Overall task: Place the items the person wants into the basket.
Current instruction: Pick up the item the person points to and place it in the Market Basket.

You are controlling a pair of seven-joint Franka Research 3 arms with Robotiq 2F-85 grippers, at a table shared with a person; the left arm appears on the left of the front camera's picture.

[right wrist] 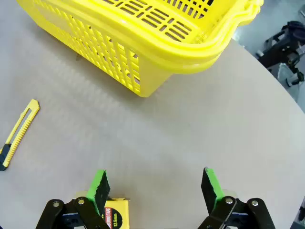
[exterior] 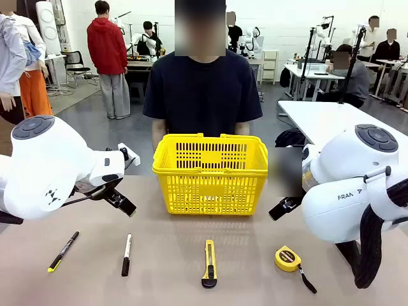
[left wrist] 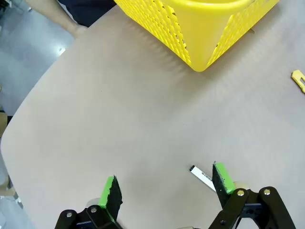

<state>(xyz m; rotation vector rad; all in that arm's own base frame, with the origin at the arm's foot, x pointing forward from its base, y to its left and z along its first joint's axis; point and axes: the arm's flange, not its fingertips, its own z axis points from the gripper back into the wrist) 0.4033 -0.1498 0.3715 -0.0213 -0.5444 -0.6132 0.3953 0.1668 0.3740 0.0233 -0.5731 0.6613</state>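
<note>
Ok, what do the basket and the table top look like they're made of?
Basket: looks like glossy moulded plastic, bright yellow, with slotted lattice walls and a slight shine on the rim. Table top: smooth matte beige, probably laminate; no grain shows.

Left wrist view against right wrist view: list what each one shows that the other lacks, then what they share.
Left wrist view: the open left gripper, the white end of the marker beside one finger, and the person's forearm at the top left. Right wrist view: the open right gripper and the tape measure by one finger. Shared: the yellow basket, the utility knife, just its tip in the left wrist view, and the table.
</note>
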